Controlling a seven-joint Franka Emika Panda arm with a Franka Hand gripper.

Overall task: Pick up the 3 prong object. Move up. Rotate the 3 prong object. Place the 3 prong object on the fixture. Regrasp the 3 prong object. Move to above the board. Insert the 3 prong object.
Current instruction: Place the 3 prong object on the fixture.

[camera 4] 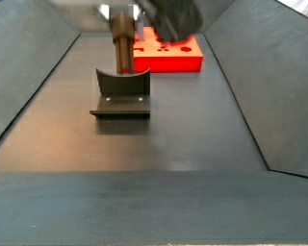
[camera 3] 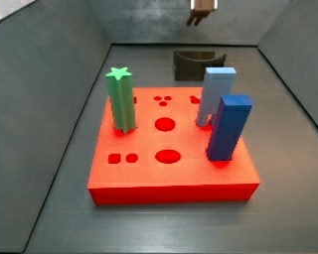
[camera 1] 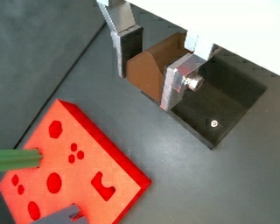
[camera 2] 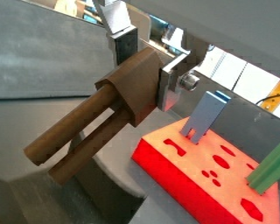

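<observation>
My gripper point(camera 1: 150, 87) is shut on the 3 prong object point(camera 1: 154, 70), a slim dark-brown piece. Its wide end sits between the fingers and its prongs stick out beyond them in a wrist view point(camera 2: 78, 144). In a side view the piece point(camera 4: 122, 48) hangs upright just above the fixture point(camera 4: 120, 96), a dark bracket on a base plate. The fixture also shows under the gripper in a wrist view point(camera 1: 230, 96). The board point(camera 3: 162, 169), a bright-red slab with holes, lies apart from the fixture and shows in both wrist views point(camera 1: 73, 166) point(camera 2: 213, 179).
A green star-topped post point(camera 3: 119, 99) and two blue blocks point(camera 3: 229, 124) point(camera 3: 218, 94) stand in the board. Sloping grey walls point(camera 4: 35, 86) enclose the dark floor on both sides.
</observation>
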